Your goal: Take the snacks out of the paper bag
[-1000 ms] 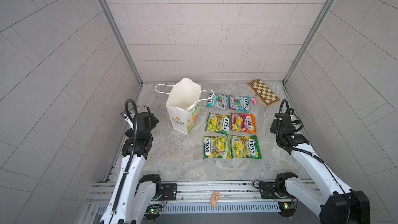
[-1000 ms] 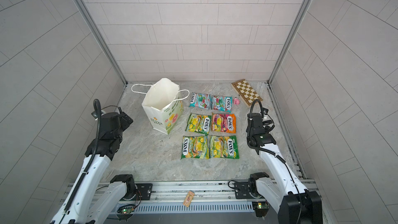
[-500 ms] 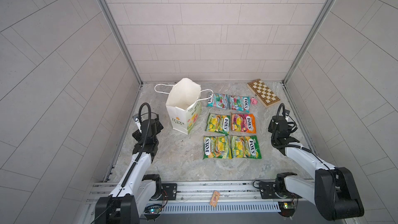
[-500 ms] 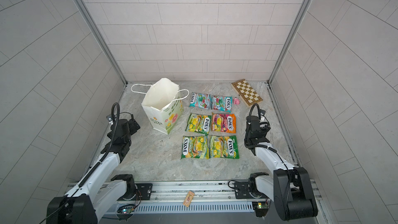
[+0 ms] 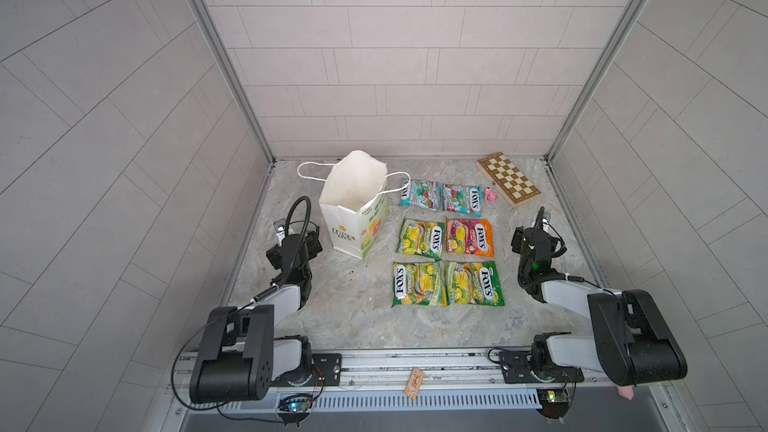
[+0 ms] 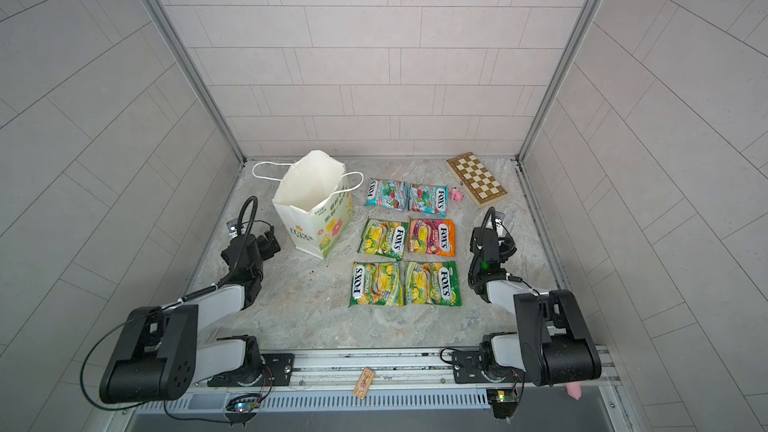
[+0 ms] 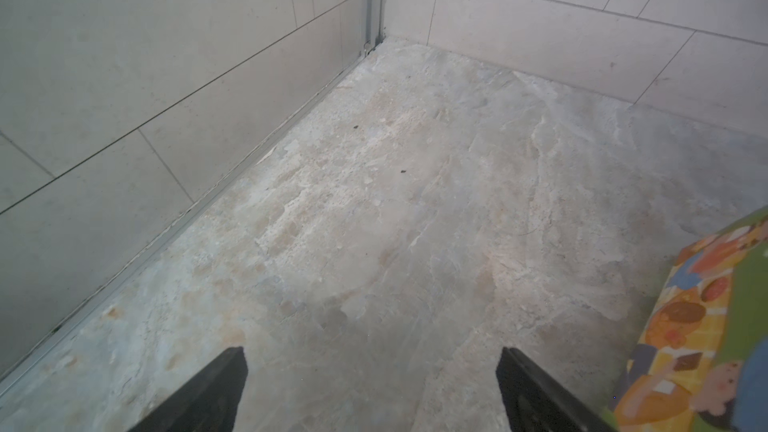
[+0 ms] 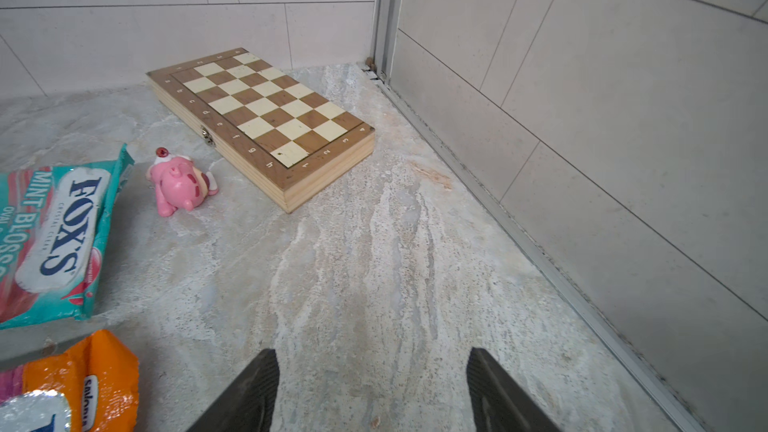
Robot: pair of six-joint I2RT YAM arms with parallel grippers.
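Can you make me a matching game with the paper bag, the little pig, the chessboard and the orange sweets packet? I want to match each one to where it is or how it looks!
Things:
1. paper bag
2. toy pig
3. chessboard
4. orange packet

Clues:
A. lying flat in the middle row of the snacks
B. standing up with its top open
C. closed, near the far right corner
D. small and pink, just beside the chessboard

Right pairs: 1-B, 2-D, 3-C, 4-A.
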